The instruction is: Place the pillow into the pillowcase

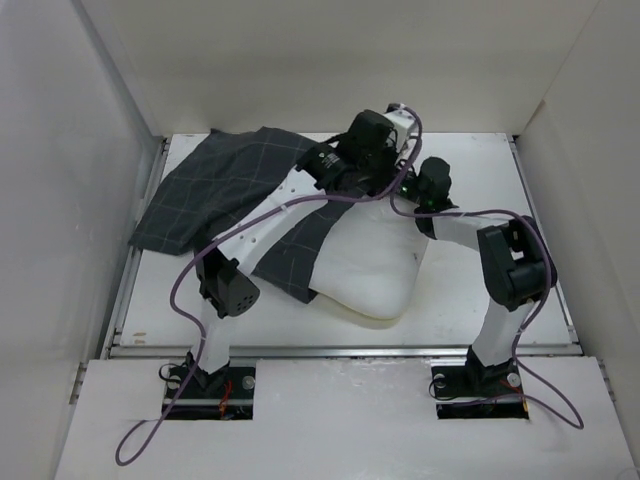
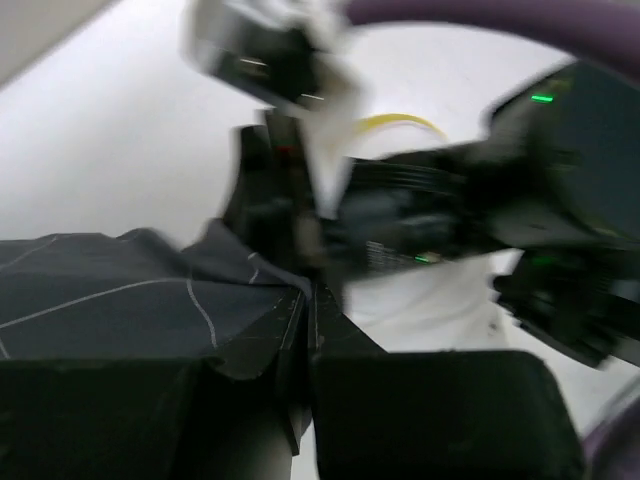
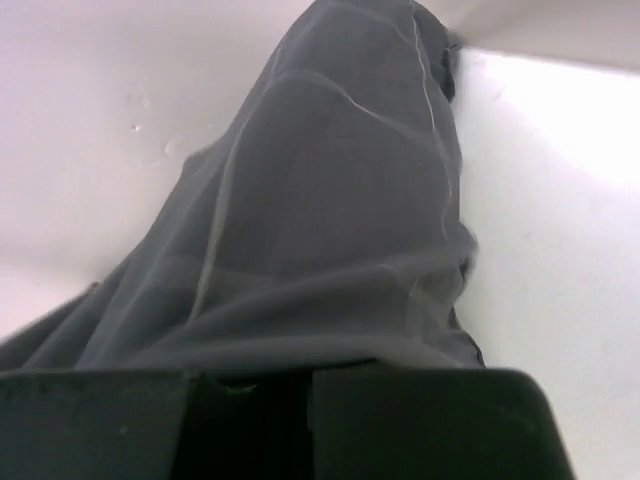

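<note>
At far end of pillow (image 1: 370, 265), left gripper (image 2: 305, 330) and right gripper (image 3: 305, 385) both clamp pillowcase (image 1: 215, 190) cloth; if either pinches both layers, mouth cannot open.

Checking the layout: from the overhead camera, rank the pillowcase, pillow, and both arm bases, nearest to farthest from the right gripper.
1. pillowcase, pinched in the right gripper
2. pillow, directly beneath it
3. right arm base, near edge
4. left arm base, near edge, left side
</note>
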`<control>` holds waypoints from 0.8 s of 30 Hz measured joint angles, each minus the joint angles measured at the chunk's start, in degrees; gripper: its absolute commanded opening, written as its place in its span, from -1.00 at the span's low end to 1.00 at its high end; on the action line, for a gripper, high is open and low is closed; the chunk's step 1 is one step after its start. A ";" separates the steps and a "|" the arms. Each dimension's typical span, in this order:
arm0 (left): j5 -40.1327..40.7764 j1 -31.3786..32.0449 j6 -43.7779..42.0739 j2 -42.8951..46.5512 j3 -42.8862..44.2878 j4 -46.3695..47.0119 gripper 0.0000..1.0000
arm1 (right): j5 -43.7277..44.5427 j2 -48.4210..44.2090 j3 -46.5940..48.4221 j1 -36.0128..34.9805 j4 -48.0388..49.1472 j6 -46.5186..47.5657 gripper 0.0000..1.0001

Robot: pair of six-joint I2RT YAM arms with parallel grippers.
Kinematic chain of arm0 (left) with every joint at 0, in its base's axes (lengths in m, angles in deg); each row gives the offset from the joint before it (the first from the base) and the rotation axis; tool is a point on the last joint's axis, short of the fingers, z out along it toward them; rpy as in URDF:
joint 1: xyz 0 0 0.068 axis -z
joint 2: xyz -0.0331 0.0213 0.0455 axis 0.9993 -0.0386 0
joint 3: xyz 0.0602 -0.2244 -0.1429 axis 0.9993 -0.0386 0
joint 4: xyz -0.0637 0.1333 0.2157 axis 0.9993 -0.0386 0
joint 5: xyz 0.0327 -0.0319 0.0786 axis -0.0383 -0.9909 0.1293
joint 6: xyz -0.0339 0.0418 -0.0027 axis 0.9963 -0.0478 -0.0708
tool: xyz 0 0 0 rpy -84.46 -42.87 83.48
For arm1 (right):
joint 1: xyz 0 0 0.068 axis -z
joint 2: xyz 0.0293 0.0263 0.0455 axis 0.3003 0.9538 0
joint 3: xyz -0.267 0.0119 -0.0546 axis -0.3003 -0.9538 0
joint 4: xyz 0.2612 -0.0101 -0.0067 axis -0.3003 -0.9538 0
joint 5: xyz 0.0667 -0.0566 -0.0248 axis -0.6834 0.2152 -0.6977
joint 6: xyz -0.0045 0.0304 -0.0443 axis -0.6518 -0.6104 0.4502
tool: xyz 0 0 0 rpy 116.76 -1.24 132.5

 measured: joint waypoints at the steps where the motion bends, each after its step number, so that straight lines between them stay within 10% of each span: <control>1: -0.98 0.70 0.50 -0.31 -0.11 -0.22 -1.00 | 0.09 1.07 -0.57 0.04 1.51 -1.86 -1.00; 7: -5.07 4.57 2.78 -0.81 -3.50 -0.68 -1.00 | 2.29 2.89 -5.35 -0.81 7.54 -7.80 -1.00; 10: -4.76 4.44 4.85 -0.81 -4.59 -0.42 -1.00 | 4.66 2.23 -6.97 -1.01 6.91 -8.55 -0.54; 11: -4.98 4.07 5.62 -0.81 -4.81 -0.28 -0.80 | 5.97 1.31 -7.82 -1.01 5.31 -8.41 -0.10; 14: -6.14 1.86 7.87 -0.81 -5.35 0.85 -0.28 | 9.51 -1.77 -8.20 -0.63 -2.49 -7.50 0.38; 20: -14.82 -2.03 13.88 -0.61 -5.57 3.02 1.00 | 20.37 -9.27 -8.26 -0.28 -28.17 -2.91 0.61; 24: -13.38 -6.10 15.06 2.19 -11.08 5.11 1.00 | 27.78 -19.08 -9.64 0.07 -42.80 -0.11 0.81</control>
